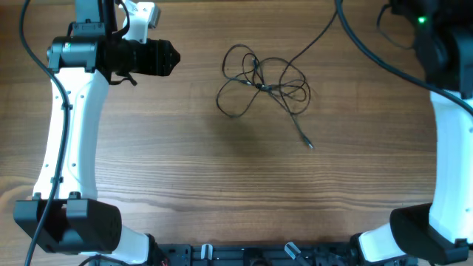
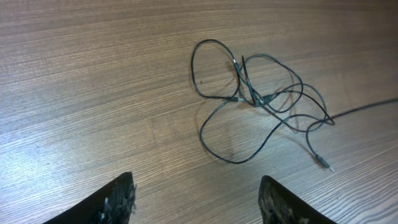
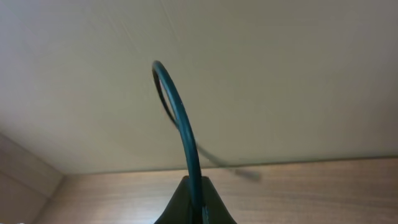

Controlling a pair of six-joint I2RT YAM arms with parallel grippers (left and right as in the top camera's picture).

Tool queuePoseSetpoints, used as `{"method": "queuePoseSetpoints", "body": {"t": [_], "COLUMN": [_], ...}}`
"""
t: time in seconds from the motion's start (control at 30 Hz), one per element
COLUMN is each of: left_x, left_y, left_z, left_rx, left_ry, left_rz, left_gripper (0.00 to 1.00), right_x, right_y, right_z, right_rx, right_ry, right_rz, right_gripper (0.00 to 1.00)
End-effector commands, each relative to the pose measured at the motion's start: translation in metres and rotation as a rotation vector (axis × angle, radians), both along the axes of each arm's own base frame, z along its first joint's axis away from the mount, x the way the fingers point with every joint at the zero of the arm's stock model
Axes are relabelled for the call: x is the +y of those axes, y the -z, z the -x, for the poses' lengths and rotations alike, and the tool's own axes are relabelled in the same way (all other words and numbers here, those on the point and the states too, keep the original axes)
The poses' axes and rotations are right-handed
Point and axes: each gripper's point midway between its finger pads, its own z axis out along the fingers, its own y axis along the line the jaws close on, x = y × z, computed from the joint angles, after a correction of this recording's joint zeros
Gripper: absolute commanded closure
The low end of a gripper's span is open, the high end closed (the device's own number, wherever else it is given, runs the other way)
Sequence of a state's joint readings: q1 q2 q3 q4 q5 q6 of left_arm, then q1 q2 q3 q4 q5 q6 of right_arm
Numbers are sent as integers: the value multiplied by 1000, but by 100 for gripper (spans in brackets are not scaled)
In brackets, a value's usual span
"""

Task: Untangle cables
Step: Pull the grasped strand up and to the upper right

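Note:
The cables lie as a tangle of thin black loops on the wooden table, centre-right, with a knot in the middle and a loose plug end trailing toward the front. The tangle also shows in the left wrist view. My left gripper is open and empty, left of the tangle; in its own view its fingers stand wide apart, short of the loops. My right gripper is shut on a dark cable that arches up from its jaws. One strand runs from the tangle toward the top right.
The white left arm runs down the table's left side and the right arm down the right side. Thicker black robot wires hang at the top right. Bare wood lies in front of the tangle.

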State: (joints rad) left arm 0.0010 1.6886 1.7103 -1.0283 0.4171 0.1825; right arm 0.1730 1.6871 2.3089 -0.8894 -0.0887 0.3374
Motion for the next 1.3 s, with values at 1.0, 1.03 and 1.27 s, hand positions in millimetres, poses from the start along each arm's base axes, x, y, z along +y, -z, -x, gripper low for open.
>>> {"method": "queuePoseSetpoints", "body": {"t": [1.0, 1.03, 1.27], "left_x": [-2, -2, -2], "left_y": [0, 0, 1], "left_z": [-2, -2, 0], "left_rx": [-7, -7, 1], "left_ry": [24, 24, 24], "left_rz": [0, 0, 0], "left_gripper": [35, 35, 34], "right_x": [-71, -70, -54], "right_y": [250, 260, 335], "right_z": [8, 8, 8], "right_rx": [839, 856, 956], "right_ry": [383, 376, 292], "right_rz": [306, 308, 278], "right_gripper": [95, 95, 95]}}
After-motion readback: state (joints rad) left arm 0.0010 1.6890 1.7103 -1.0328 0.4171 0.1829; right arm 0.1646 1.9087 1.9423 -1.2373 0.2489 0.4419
